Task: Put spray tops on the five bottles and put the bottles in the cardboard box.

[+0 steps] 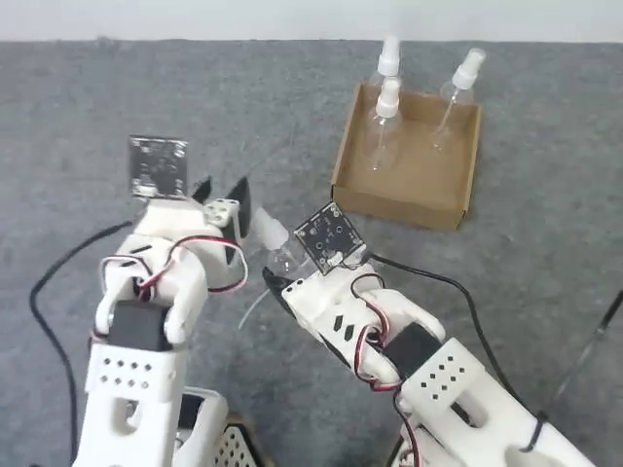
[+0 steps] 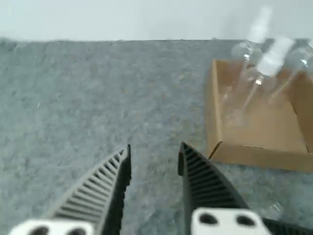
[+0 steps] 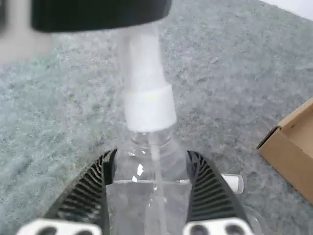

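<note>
My right gripper is shut on a clear bottle with a white spray top, held just above the grey mat. In the right wrist view the bottle sits between the fingers and its spray top points away. Close beside that top, my left gripper stands open with nothing in it. The cardboard box lies at the far right, holding three bottles with spray tops.
A small clear cap lies on the mat next to the held bottle. A thin pale tube lies on the mat between the two arms. Grey mat stretches open at the far left, and the box is right of the left gripper.
</note>
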